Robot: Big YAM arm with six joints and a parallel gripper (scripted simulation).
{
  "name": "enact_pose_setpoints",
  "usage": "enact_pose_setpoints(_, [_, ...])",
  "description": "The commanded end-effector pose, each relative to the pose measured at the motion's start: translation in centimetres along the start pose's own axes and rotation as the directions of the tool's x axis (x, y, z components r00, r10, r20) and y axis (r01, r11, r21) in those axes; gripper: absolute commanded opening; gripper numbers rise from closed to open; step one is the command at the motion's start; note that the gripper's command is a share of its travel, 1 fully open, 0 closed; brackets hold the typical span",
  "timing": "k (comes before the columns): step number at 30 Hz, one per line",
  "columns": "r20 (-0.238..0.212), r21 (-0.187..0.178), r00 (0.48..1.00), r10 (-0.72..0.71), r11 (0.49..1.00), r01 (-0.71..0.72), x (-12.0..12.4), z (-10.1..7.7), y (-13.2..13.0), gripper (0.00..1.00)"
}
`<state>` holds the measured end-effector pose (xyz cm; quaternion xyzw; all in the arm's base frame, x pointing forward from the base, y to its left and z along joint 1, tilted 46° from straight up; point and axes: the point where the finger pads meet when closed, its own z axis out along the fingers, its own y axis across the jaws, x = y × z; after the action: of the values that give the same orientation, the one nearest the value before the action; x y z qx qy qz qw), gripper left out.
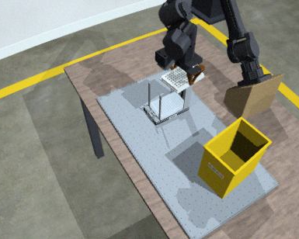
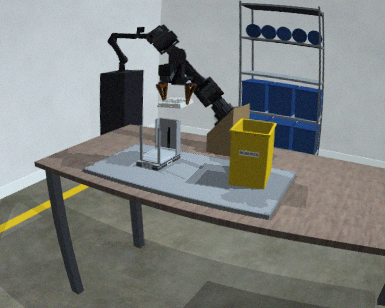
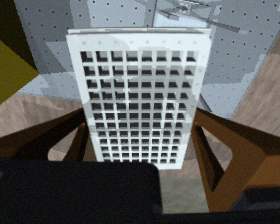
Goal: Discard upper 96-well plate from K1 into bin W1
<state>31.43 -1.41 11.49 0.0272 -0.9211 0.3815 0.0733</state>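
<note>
My gripper (image 1: 186,75) is shut on the upper white 96-well plate (image 1: 177,79) and holds it in the air above the rack's posts, a little toward the table's far side. In the wrist view the plate (image 3: 141,95) lies between my two brown fingers, wells up. Rack K1 (image 1: 166,102) stands on the grey mat with the lower plate (image 1: 169,105) sitting on its base between the upright posts. The yellow bin W1 (image 1: 234,156) stands upright, mouth open, on the mat's near right end. In the exterior view the held plate (image 2: 174,103) hangs above the rack (image 2: 159,145), left of the bin (image 2: 251,152).
A tan wedge-shaped mount (image 1: 255,95) stands on the table behind the bin, carrying the arm's base. A shelf with blue containers (image 2: 282,80) stands behind the table. A black cabinet (image 2: 121,100) stands at the back left.
</note>
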Motion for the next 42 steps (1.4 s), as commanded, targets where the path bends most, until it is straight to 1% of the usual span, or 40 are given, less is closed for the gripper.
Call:
enact_pose_setpoints(1, [0.032,-0.004,0.999,0.016,1.000,-0.016,-1.0,-0.9,1.7,0.00])
enact_pose_setpoints(6, [0.033,-0.005,0.999,0.017,1.000,-0.016,-1.2,-0.9,3.3,0.00])
enact_pose_setpoints(10, [0.042,-0.011,0.999,0.025,1.000,-0.024,-1.7,-1.3,4.6,0.00])
enact_pose_setpoints(12, [0.042,-0.011,0.999,0.025,1.000,-0.024,-1.7,-1.3,4.6,0.00])
enact_pose_setpoints(16, [0.056,-0.021,0.998,0.037,0.999,-0.036,-2.6,-2.0,5.9,0.00])
enact_pose_setpoints(20, [0.049,-0.017,0.998,0.031,0.999,-0.030,-2.4,-1.7,7.3,0.00])
enact_pose_setpoints(22, [0.056,-0.023,0.998,0.037,0.999,-0.035,-2.8,-2.0,8.0,0.00])
enact_pose_setpoints(27, [0.056,-0.025,0.998,0.036,0.999,-0.035,-3.0,-2.0,9.8,0.00])
enact_pose_setpoints(29, [0.056,-0.025,0.998,0.036,0.999,-0.035,-3.0,-2.0,9.8,0.00])
enact_pose_setpoints(30, [0.038,-0.008,0.999,0.019,1.000,-0.019,-2.1,-1.3,10.0,0.00])
enact_pose_setpoints(31, [0.052,-0.022,0.998,0.032,0.999,-0.031,-2.8,-1.8,10.5,0.00])
enact_pose_setpoints(32, [0.056,-0.025,0.998,0.036,0.999,-0.035,-3.1,-2.0,10.8,0.00])
enact_pose_setpoints(42, [0.055,-0.028,0.998,0.035,0.999,-0.033,-3.4,-2.1,14.3,0.00])
